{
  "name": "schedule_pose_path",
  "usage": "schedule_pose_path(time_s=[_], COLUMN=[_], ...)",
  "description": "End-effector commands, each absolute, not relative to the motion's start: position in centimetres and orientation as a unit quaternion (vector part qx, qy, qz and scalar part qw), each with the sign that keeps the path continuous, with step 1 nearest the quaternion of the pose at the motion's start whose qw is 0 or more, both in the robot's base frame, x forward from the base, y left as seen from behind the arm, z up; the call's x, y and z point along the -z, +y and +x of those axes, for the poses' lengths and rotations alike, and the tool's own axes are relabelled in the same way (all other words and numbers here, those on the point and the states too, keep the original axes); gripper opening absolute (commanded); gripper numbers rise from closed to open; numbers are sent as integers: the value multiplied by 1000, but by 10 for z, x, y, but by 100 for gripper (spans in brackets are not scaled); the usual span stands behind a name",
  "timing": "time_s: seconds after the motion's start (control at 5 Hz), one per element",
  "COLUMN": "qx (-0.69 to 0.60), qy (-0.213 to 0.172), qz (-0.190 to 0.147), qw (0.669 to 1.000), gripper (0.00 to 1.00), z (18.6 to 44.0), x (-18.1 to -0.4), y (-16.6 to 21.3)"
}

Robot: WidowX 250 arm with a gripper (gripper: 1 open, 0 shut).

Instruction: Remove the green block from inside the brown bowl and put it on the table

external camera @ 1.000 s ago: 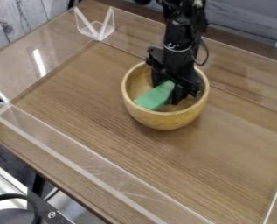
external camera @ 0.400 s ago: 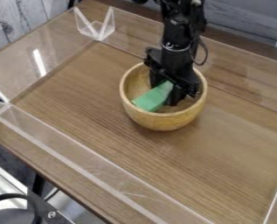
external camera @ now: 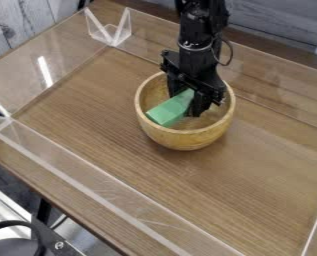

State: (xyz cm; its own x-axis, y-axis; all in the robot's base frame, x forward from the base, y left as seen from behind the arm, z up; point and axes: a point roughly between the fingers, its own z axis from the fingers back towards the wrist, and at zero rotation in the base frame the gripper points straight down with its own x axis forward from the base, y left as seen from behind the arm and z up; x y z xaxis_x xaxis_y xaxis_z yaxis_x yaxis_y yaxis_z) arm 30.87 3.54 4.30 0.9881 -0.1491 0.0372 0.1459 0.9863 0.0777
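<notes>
Below your pincer [external camera: 197, 97], jaws are clasping the green block [external camera: 172, 108], tilting inside the brown bowl [external camera: 188, 134].

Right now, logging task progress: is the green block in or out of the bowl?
In. The green block lies tilted inside the brown bowl, with the gripper lowered onto it.

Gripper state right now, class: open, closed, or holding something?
Gripper: down inside the bowl, jaws either side of the green block, gripping it.
</notes>
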Motion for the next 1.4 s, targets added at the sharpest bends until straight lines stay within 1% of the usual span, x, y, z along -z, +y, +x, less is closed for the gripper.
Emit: schedule_pose_path(time_s=[0.0, 0.2, 0.6, 0.8, 1.2], qx=[81, 94, 97, 88, 59], qy=[-66, -55, -50, -47, -38], qz=[54, 60, 66, 81, 64], qw=[993, 992, 992, 992, 995], gripper=[0, 0, 0, 0, 0], z=[322, 323, 327, 321, 312], x=[-79, -80, -86, -93, -96], y=[40, 40, 48, 56, 53])
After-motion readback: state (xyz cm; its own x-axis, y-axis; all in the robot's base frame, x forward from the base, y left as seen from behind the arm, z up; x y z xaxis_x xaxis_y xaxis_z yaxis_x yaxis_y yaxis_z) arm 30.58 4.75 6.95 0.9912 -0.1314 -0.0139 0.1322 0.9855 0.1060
